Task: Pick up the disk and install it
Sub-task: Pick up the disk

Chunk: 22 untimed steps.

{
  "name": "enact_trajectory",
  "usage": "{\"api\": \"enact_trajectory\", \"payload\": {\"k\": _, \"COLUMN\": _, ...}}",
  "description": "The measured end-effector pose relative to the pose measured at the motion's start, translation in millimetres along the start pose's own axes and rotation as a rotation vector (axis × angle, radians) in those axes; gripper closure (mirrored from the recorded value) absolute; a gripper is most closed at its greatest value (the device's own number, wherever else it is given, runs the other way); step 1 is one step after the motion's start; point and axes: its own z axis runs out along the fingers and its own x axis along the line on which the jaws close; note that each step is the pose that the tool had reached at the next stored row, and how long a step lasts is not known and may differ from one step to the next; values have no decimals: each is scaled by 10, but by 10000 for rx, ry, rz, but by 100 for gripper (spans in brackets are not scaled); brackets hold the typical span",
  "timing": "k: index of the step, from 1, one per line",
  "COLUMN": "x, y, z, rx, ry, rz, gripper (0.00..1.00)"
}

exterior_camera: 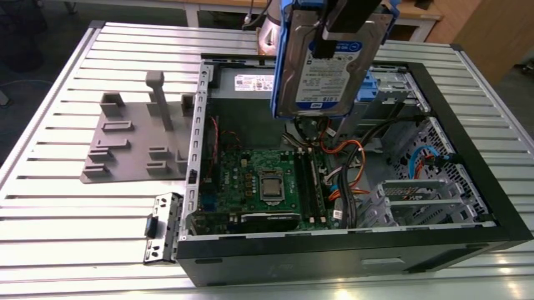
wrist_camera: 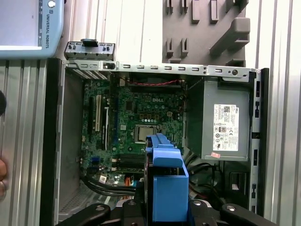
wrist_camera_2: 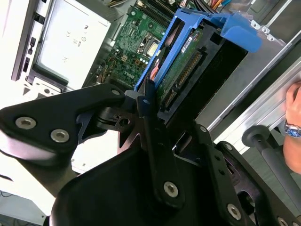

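Hanging on edge in the upper middle of the exterior view, the disk (exterior_camera: 326, 75) is clear of every surface. Its label faces the camera and its blue caddy frames it. The gripper (exterior_camera: 344, 25) has its jaws clenched on the disk. In the second wrist view, 1 black finger (wrist_camera_2: 146, 108) presses against the blue frame beside the connector edge.

The pick-up looks done, and the step in hand is the carry to the mounting place. The disk hovers over the open computer case (exterior_camera: 457, 131), between the power supply (exterior_camera: 246, 84) at upper centre and what looks like the drive cage (exterior_camera: 391, 87) at upper right. The disk hides part of that cage, so I cannot tell which slot is free.

In my judgement, seating it calls for matching the caddy to the cage rails and a straight, slow descent with the grip held firm.

The motherboard (exterior_camera: 267, 181) fills the lower centre of the case. Orange data cables (exterior_camera: 351, 156) and black leads loop just below the disk and are the likeliest snag.

At the left of the frame, a grey fixture plate (exterior_camera: 134, 144) and a loose bracket (exterior_camera: 162, 228) lie on the slatted table (exterior_camera: 50, 219), well apart from the disk. A person's hand (wrist_camera_2: 294, 122) shows beside the case in the second wrist view.
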Motion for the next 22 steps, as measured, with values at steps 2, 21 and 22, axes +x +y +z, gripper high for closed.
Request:
{"api": "enact_trajectory", "payload": {"k": 2, "x": 12, "y": 0, "z": 0, "rx": 0, "ry": 4, "rz": 1, "gripper": 64}}
{"api": "enact_trajectory", "payload": {"k": 21, "x": 126, "y": 1, "z": 2, "rx": -2, "ry": 41, "rz": 1, "gripper": 64}}
{"api": "enact_trajectory", "payload": {"k": 22, "x": 132, "y": 0, "z": 1, "rx": -2, "ry": 44, "rz": 2, "gripper": 64}}
